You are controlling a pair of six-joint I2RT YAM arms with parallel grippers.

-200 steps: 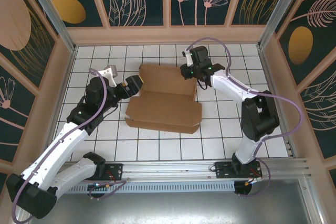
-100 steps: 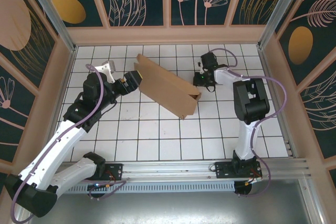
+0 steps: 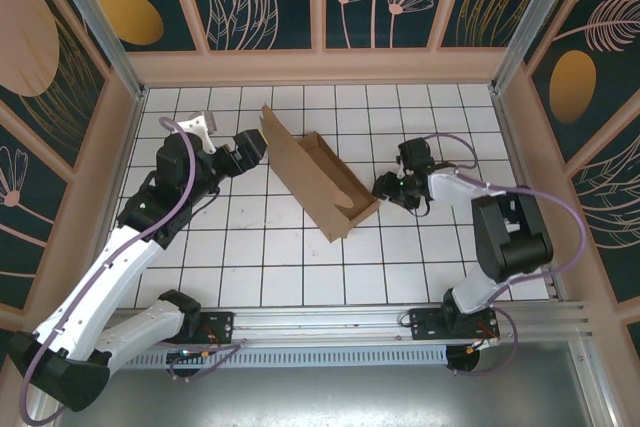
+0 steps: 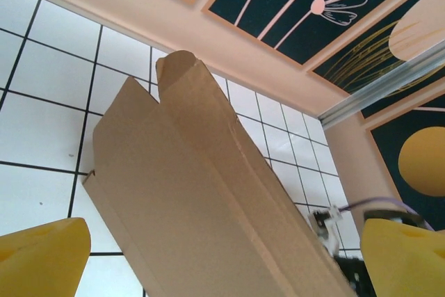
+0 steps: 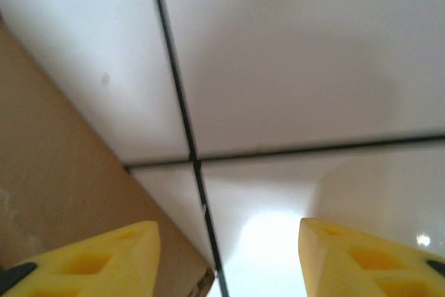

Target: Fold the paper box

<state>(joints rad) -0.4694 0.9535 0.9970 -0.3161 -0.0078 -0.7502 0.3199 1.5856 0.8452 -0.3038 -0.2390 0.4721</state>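
**Q:** Where is the paper box, and what is different about it?

**A:** The paper box (image 3: 315,179) sits just above the middle of the overhead frame. It runs diagonally from upper left to lower right across the tiled table (image 3: 300,277). A second ago it lay open and flat, square to the frame. Now its panels are drawn up into a narrow, trough-like shape tipped on its side, and the whole thing has swung round.

**Q:** And your grippers?

**A:** My right gripper (image 3: 383,188) was nearly closed at the box's upper right corner a second ago. It has since dropped to the right of centre, just beside the box's lower right end, and its jaws have parted. In its own wrist view my yellow fingers (image 5: 90,262) stand apart with bare tile between them, and cardboard fills the left edge of the frame. It holds nothing. Whether the left finger touches the cardboard, I cannot tell.

My left gripper (image 3: 252,150) is at the box's upper left end, jaws spread as wide as they go and closed on nothing. From its wrist view the box rises up the middle of the frame.

**Q:** What does that mean for the fold?

**A:** I judge the long walls are raised, but nothing pins them, so they could spring back. The end flaps don't look tucked yet, so the fold is only part done.
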